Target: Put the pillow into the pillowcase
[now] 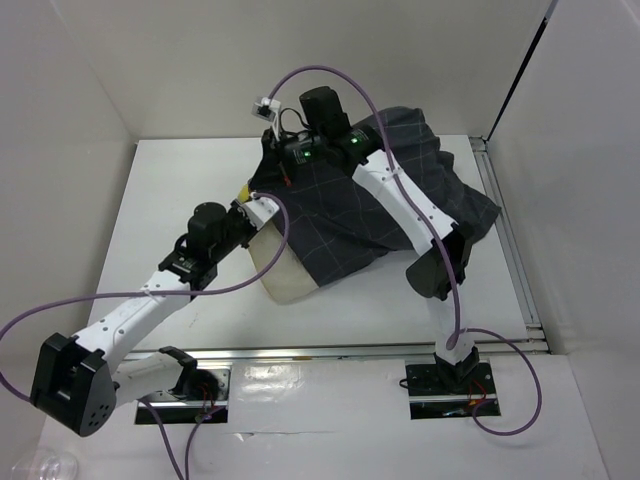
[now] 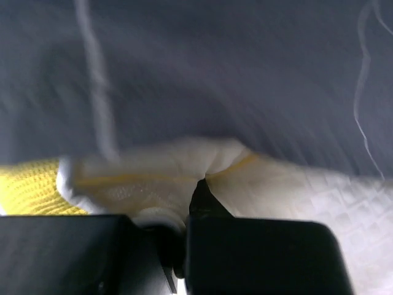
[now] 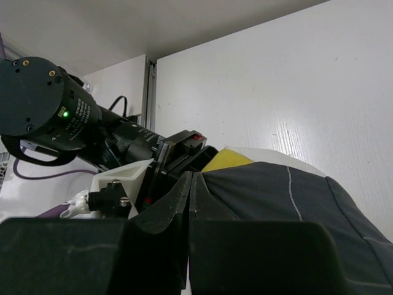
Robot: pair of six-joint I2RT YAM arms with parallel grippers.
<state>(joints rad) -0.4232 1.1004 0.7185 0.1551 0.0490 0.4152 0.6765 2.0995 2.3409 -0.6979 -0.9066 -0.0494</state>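
Flat white matte table top (image 1: 170, 200), evenly lit, soft shadows only. Plain white panel walls close it in: left (image 1: 50, 150), behind (image 1: 230, 60), right (image 1: 585, 200). Dark vertical seam (image 1: 522, 68) at table's far right corner. Silver metal rails along its right edge (image 1: 512, 250) and near edge (image 1: 330, 351).

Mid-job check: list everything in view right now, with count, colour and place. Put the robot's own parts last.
pillow: one, cream-white with yellow piping, mid-table, mostly under the pillowcase, near-left end bare
pillowcase: one, dark grey with a thin light grid, draped over the pillow, bunched toward the far right
table: one, white, under everything
walls: white panels, left, back and right
cables: two, purple, one looping along each arm
left tool: one, black, shut on the pillow's yellow-piped corner
right tool: one, black, shut on the pillowcase edge, far left of the cloth
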